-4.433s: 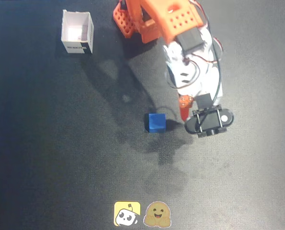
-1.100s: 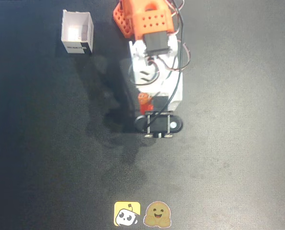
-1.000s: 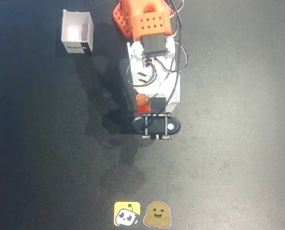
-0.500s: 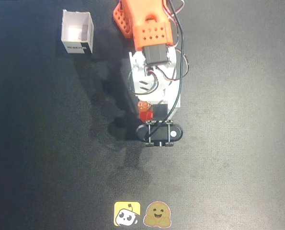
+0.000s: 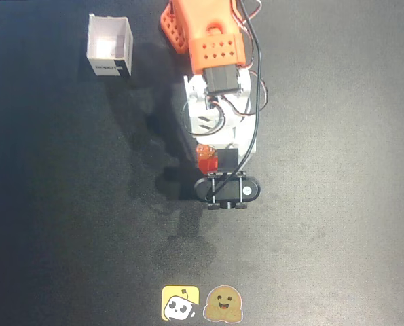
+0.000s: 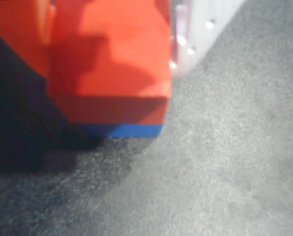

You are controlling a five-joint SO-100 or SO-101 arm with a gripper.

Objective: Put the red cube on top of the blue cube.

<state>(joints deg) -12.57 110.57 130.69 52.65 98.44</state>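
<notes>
In the wrist view the red cube (image 6: 112,59) fills the upper left, pressed between an orange finger (image 6: 18,34) on its left and a white finger (image 6: 195,29) on its right. My gripper (image 6: 107,73) is shut on it. A thin strip of the blue cube (image 6: 129,130) shows directly beneath the red cube's lower edge; whether they touch I cannot tell. In the overhead view only a small patch of the red cube (image 5: 206,164) shows at the gripper (image 5: 208,167) near mid-table, and the arm hides the blue cube.
A white open box (image 5: 110,46) stands at the upper left of the dark mat. The orange arm base (image 5: 188,24) is at the top centre. Two stickers, one yellow (image 5: 180,302) and one brown (image 5: 222,303), lie at the bottom edge.
Earlier the blue cube lay in plain sight left of the gripper. The arm has since swung left over it, then crept slightly down and right in the overhead view.
</notes>
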